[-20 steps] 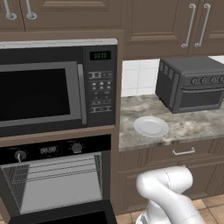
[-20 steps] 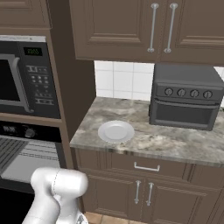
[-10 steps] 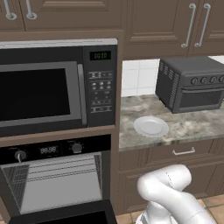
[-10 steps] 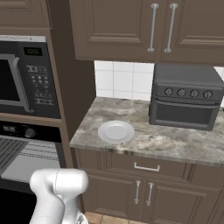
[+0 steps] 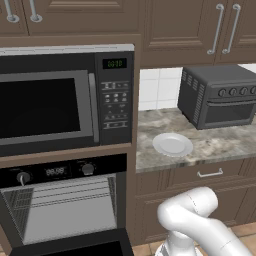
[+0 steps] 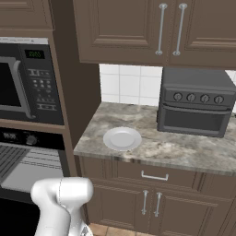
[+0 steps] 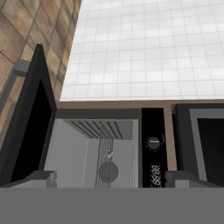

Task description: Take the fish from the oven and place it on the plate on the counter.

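1. Brown cabinets frame the oven (image 5: 65, 210), its door hanging open below the microwave (image 5: 65, 100).
2. My pincer (image 7: 109, 177) is spread wide, facing the oven cavity from outside.
3. On the oven's rack, ahead of my fingertips (image 7: 41, 178), sits a small grey shape, perhaps the fish (image 7: 109, 155); I cannot tell.
4. Right of the oven, the plate (image 5: 172, 144) sits bare on the surface (image 5: 220, 145).

1 oven (image 5: 65, 210) w/ door open, 1 microwave (image 5: 65, 105), 1 toaster oven (image 6: 197, 107), 1 white plate (image 6: 122, 138) on the worktop (image 6: 184, 150), 2 oven knobs, 4 toaster knobs.
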